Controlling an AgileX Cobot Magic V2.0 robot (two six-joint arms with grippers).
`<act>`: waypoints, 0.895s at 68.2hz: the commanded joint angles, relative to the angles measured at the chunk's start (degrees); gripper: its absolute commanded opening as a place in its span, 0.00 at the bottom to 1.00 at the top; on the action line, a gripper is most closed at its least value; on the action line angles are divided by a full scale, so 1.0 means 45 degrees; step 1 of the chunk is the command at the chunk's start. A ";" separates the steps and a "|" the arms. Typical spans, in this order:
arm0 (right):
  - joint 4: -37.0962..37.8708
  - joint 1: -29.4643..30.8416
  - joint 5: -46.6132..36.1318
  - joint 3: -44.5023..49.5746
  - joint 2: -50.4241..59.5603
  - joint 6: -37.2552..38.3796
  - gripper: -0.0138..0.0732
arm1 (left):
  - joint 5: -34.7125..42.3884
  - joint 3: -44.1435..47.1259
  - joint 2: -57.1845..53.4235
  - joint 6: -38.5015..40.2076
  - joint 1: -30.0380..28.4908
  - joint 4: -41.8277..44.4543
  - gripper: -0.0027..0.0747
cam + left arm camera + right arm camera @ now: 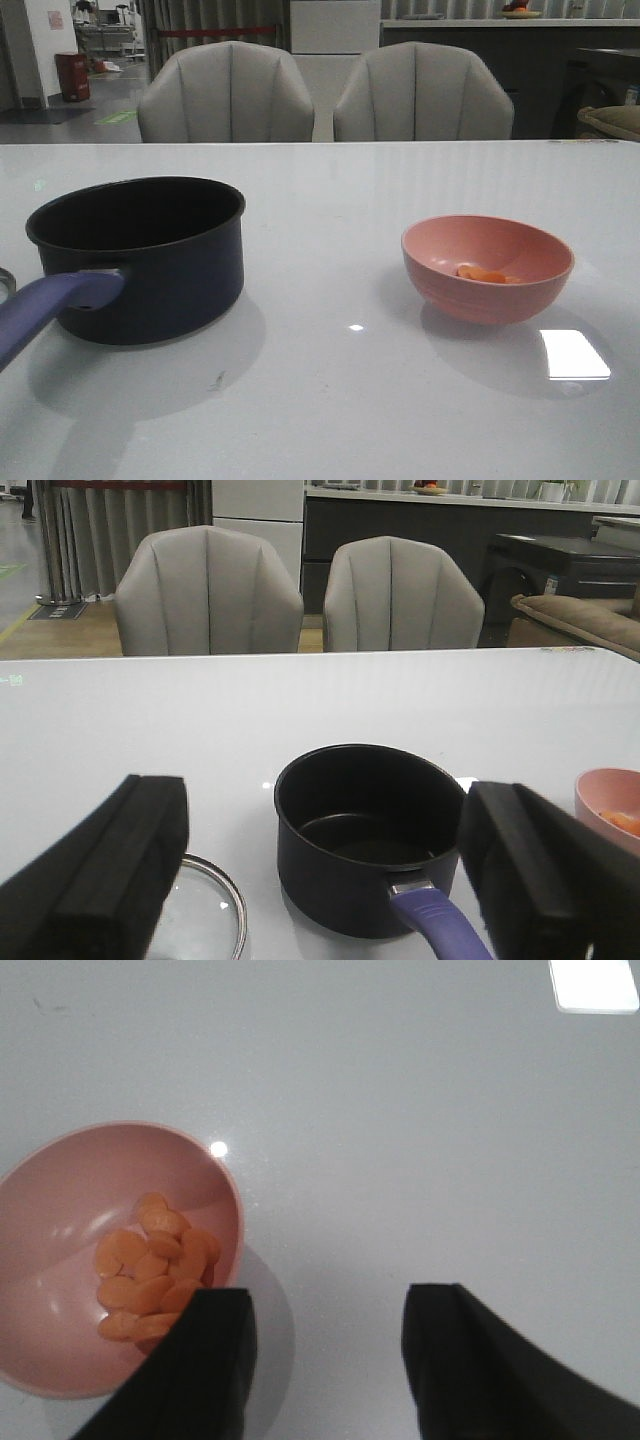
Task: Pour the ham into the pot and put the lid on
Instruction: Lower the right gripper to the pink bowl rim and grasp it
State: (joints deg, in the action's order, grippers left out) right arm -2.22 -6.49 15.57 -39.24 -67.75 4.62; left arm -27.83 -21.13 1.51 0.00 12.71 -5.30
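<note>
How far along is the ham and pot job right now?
Nothing looks done yet. The ham still sits in the pink bowl and the pot is empty. The open right gripper hovers by the bowl's rim. Left: pouring, then fitting the lid lying beside the pot.

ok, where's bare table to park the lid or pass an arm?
Free: the wide strip between the dark navy saucepan and the pink bowl, and behind both toward the chairs. Crowded: beside the saucepan's handle, where the glass lid lies.
</note>
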 commanded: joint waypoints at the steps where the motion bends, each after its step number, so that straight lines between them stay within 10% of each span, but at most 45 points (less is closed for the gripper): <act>1: -0.0421 0.0068 -0.0458 -0.1282 -0.1144 -0.0067 0.68 | 0.1041 -0.0324 0.0148 0.0118 0.0078 -0.0098 0.79; 36: -0.1428 -0.0825 0.0320 -0.4084 -0.6496 -0.0067 0.67 | 0.1041 -0.0324 0.0148 0.0118 0.0078 -0.0098 0.79; 61: -0.2109 -0.0825 0.0401 -0.4174 -0.7146 -0.0067 0.31 | 0.1041 -0.0324 0.0148 0.0118 0.0078 -0.0098 0.79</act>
State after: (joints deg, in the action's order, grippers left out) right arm -11.81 -10.22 18.26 -56.75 -102.03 4.85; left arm -27.83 -21.13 1.51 0.00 12.71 -5.30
